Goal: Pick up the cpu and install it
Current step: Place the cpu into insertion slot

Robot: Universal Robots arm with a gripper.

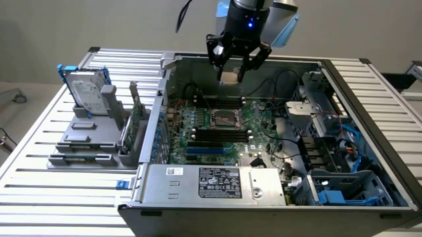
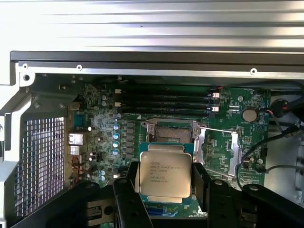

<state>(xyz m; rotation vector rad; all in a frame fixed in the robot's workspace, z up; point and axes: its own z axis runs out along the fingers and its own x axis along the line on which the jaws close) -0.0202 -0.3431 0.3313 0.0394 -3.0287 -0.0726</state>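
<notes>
Holding entry: gripper, fingers spread wide yet clamped on two opposite edges of the cpu, which lies flat with its pale metal top up. Location: aloft inside the open computer case, by the wall farthest from the exterior camera. The socket lies lower, just beyond the fingertips, mid-motherboard.

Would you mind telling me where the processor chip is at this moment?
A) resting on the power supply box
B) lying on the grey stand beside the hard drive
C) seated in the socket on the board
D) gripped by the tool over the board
D: the chip is clamped between the fingers of the tool, held off the board and apart from the socket.
</notes>
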